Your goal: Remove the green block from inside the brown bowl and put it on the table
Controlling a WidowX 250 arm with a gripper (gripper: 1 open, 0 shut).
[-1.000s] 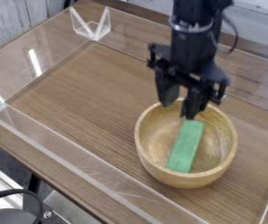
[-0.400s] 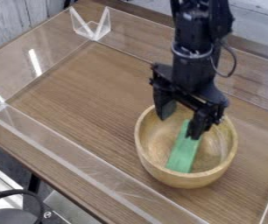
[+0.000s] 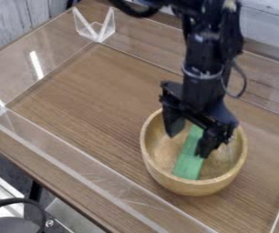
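The brown bowl (image 3: 232, 172) sits on the table (image 3: 87, 100) at the lower right. Inside it the green block (image 3: 192, 160) lies slanted, its lower end toward the near rim. My black gripper (image 3: 193, 136) points straight down into the bowl, open, with one finger on each side of the block's upper end. The fingertips hide that end, and I cannot tell whether they touch the block.
Low clear acrylic walls (image 3: 56, 155) line the table's edges. A small clear acrylic stand (image 3: 96, 25) sits at the far left corner. The arm rises from the bowl toward the top of the view.
The gripper has come down into the bowl, and its fingers now straddle the green block's upper end. The block and bowl have not moved.
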